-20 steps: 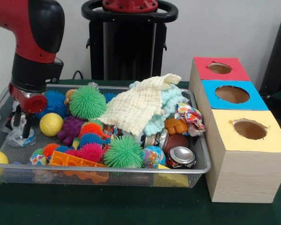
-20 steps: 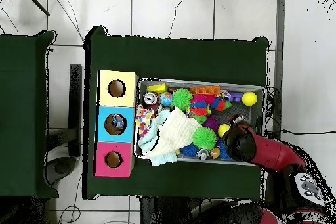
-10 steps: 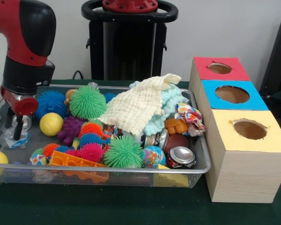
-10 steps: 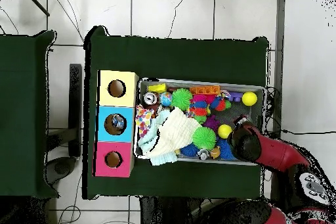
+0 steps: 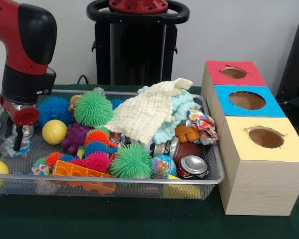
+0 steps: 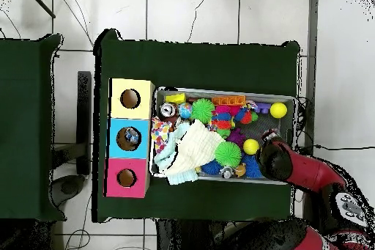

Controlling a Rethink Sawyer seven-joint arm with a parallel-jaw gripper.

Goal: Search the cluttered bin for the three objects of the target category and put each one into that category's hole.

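You've got the gripper (image 5: 17, 141) down in the bin's (image 5: 139, 185) end farthest from the boxes (image 5: 261, 164), right over a clear crumpled bottle (image 5: 12, 148), so go slow and grab it square before lifting. The jaws are apart, not pinched on it. The bottle sits right at the tips, beside the yellow ball (image 5: 54, 132).

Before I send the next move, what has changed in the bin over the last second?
The arm has slid toward the bin's end away from the boxes, and its hand now hangs over the clear crumpled plastic there. Whether it holds anything is unclear. The yellow ball, spiky balls, cloth and cans sit as before.
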